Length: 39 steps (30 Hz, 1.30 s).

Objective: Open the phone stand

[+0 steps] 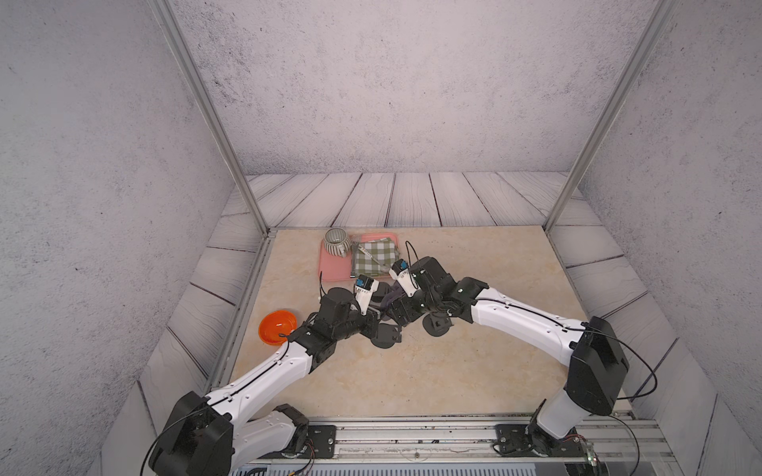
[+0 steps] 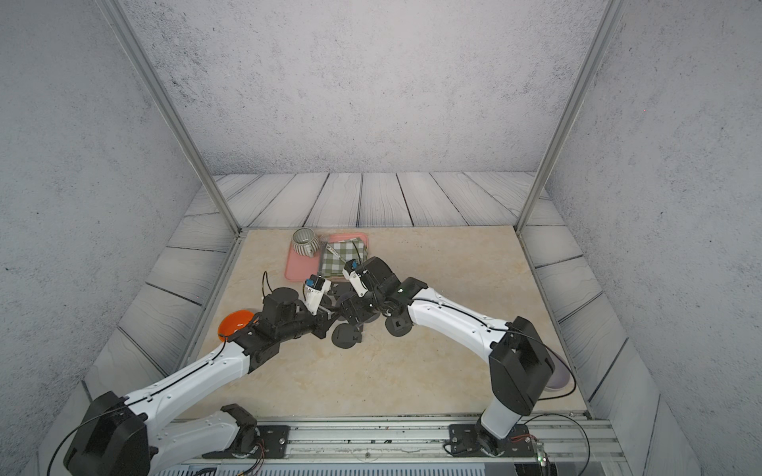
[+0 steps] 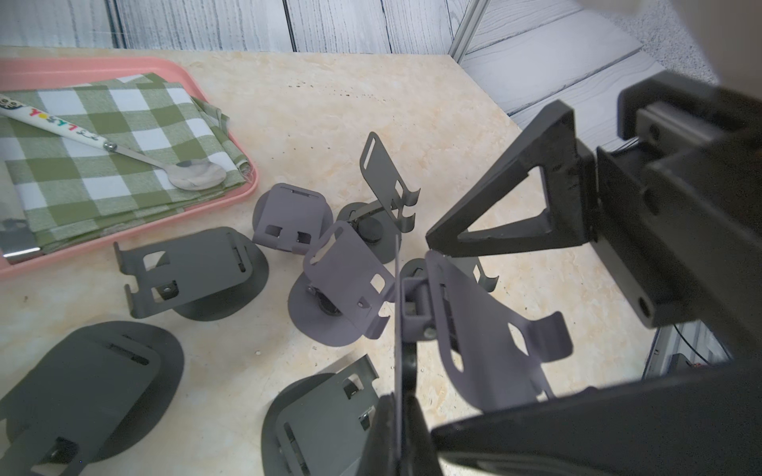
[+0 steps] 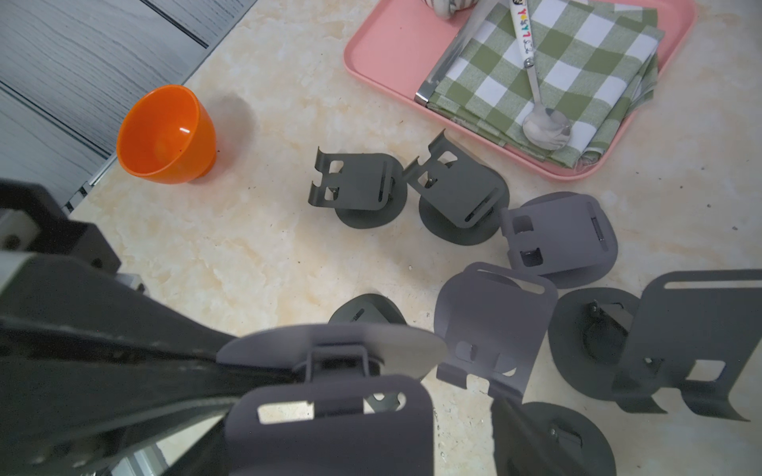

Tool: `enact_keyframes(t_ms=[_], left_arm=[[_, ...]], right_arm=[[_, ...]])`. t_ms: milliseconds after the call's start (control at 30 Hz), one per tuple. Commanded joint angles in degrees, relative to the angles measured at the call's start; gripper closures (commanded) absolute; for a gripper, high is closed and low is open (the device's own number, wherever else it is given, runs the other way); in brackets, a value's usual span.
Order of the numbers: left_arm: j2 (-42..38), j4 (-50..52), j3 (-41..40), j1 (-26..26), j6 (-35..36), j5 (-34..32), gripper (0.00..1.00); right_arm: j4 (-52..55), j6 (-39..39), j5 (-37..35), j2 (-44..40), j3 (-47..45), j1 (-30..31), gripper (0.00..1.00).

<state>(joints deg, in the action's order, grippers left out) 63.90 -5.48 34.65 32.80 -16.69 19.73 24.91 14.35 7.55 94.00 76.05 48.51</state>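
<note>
A purple phone stand [image 3: 486, 329] is held above the table where my two arms meet [image 1: 391, 296]. My left gripper [image 3: 398, 397] is shut on its round base plate, which shows edge-on between the fingers. The cradle plate [image 4: 330, 428] is swung away from the base on its hinge. My right gripper [image 4: 358, 445] is open, with one jaw on each side of the cradle plate. One fingertip [image 3: 431, 243] sits at the plate's top corner, and a gap shows beside the other finger [image 4: 511, 437].
Several more stands, grey and purple, lie below the held one; some are folded [image 3: 288, 218] and some opened [image 3: 346, 284]. A pink tray [image 1: 330, 268] behind them holds a checked cloth [image 1: 375, 257], a spoon [image 3: 198, 173] and a striped mug [image 1: 336, 241]. An orange bowl [image 1: 277, 331] stands at the left.
</note>
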Motion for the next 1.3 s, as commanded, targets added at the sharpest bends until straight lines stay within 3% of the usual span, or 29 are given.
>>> enact_keyframes(t_ms=[0,500,600,733,900,1267], left_arm=[[-0.9,-2.4,-0.3,0.0,0.7,2.0,1.0],[-0.6,-2.7,-0.4,0.0,0.7,2.2,1.0],[-0.5,-2.8,-0.5,0.0,0.6,1.8,1.0],[-0.1,-2.2,-0.2,0.0,0.1,0.8,1.0],[1.3,-1.2,0.4,0.0,-2.2,-2.7,1.0],[5.4,2.1,3.2,-2.0,-10.6,-10.6,1.0]], right_arm=[[-1.0,0.0,0.9,1.1,2.3,-0.2,0.15],[-1.1,0.4,1.5,0.9,3.5,-0.2,0.23],[-1.1,0.7,1.2,0.3,3.3,-0.2,0.34],[-1.4,0.9,0.3,-1.5,2.8,-0.2,0.39],[-2.0,1.3,-1.8,-4.5,1.5,-0.2,0.45],[-8.0,1.5,-6.4,-13.2,-6.5,-0.2,0.47]])
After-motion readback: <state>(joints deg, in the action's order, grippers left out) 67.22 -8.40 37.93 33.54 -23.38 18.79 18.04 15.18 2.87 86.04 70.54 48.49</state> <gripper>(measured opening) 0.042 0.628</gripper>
